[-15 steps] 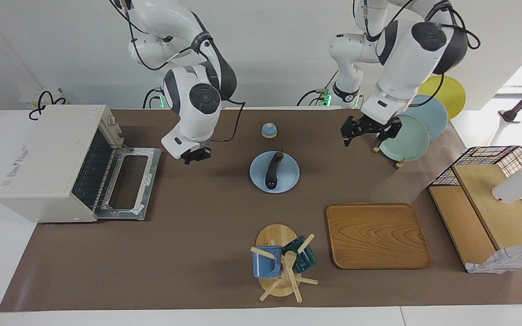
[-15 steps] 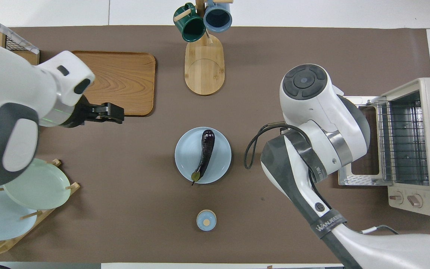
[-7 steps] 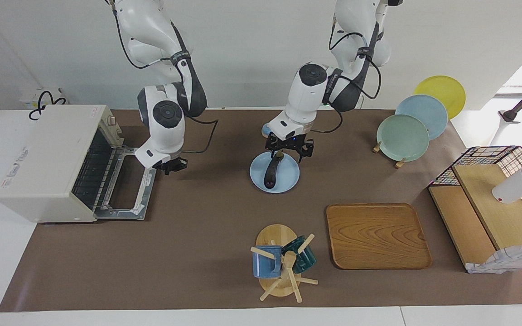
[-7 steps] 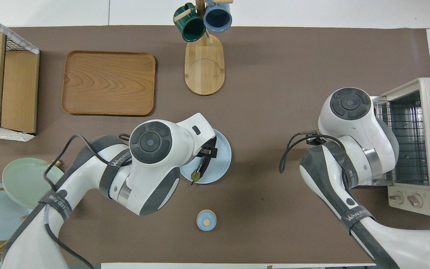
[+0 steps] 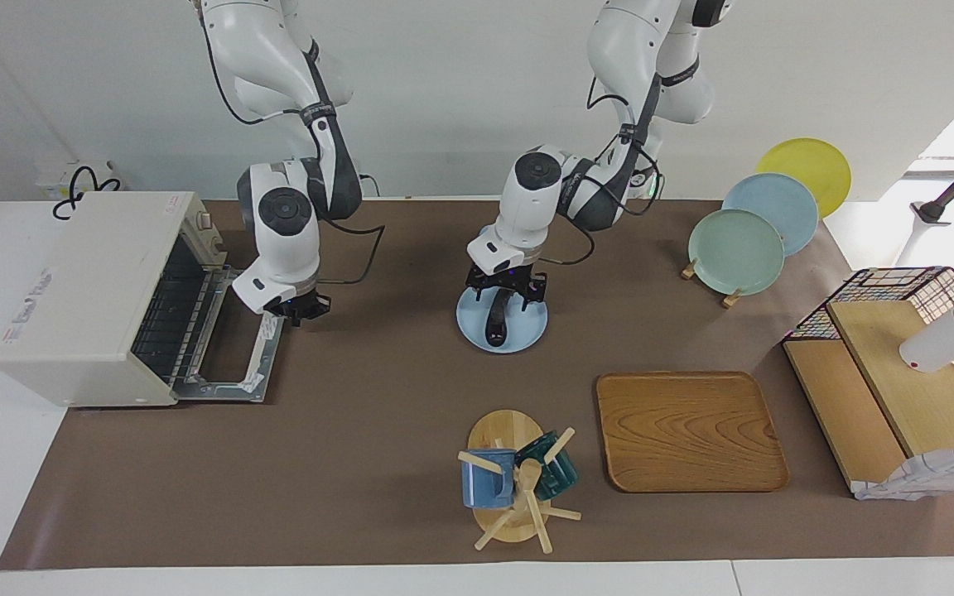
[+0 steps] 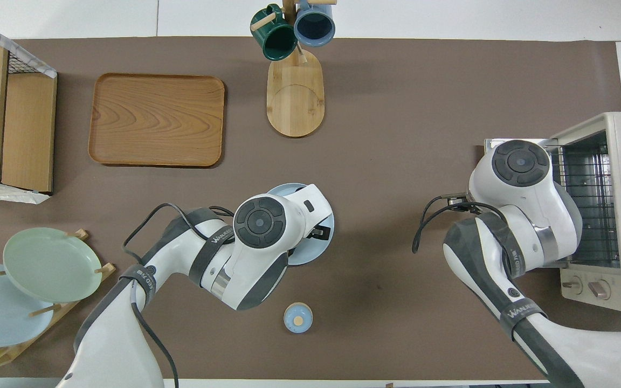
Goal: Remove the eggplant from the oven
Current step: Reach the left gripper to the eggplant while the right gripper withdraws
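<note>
The eggplant (image 5: 494,328) lies on a light blue plate (image 5: 529,334) in the middle of the table, outside the oven. My left gripper (image 5: 506,300) is low over the eggplant's stem half, open, with a finger on either side of it. In the overhead view the left arm hides the eggplant and only the plate's rim (image 6: 284,189) shows. The cream oven (image 5: 84,281) stands at the right arm's end of the table, its door (image 5: 233,335) dropped open and its rack bare (image 6: 585,205). My right gripper (image 5: 299,310) hangs beside the door's free edge.
A small blue dome (image 6: 297,318) sits nearer the robots than the plate. A mug tree (image 5: 510,480) and a wooden tray (image 5: 688,430) lie farther out. A plate rack (image 5: 738,248) and a wire basket with wooden shelves (image 5: 891,381) stand at the left arm's end.
My left gripper swung from the plate rack to the blue plate and came down over the eggplant. My right gripper moved lower and closer to the oven door's edge.
</note>
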You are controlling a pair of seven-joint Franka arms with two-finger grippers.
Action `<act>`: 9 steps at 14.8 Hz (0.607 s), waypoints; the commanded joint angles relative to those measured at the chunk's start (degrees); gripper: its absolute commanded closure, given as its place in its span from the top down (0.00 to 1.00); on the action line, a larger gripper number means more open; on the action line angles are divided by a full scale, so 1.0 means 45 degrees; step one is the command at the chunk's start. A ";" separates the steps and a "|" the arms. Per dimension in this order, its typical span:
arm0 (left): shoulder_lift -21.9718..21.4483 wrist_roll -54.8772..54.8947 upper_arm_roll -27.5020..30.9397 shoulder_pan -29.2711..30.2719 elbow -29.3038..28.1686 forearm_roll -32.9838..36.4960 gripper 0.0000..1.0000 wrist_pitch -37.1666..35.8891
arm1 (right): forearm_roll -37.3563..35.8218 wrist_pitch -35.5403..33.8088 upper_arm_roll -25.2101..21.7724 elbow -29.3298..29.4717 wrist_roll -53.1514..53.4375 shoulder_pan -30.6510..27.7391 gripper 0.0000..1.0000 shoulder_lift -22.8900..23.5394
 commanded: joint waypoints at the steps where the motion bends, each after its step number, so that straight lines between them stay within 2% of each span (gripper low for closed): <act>1: 0.0022 -0.0097 0.0232 -0.0211 0.0005 -0.0147 1.00 0.0219 | -0.0285 0.0473 0.0149 -0.0230 -0.0537 -0.0493 0.00 0.0116; 2: 0.0022 -0.0097 0.0232 -0.0211 0.0005 -0.0147 0.92 0.0199 | -0.0285 0.0802 0.0149 -0.0230 -0.0753 -0.0728 0.00 0.0136; 3: 0.0022 -0.0097 0.0232 -0.0211 0.0024 -0.0147 0.74 0.0141 | -0.0285 0.0999 0.0149 -0.0327 -0.0774 -0.0807 0.00 0.0175; 6: -0.0074 -0.0156 0.0232 -0.0036 0.0083 -0.0147 0.00 -0.0073 | -0.0285 0.1157 0.0149 -0.0367 -0.0794 -0.0964 0.00 0.0332; 9: -0.0698 -0.0117 0.0232 0.0646 0.0336 -0.0147 0.00 -0.1125 | -0.0265 0.1177 0.0149 -0.0406 -0.0833 -0.1081 0.00 0.0409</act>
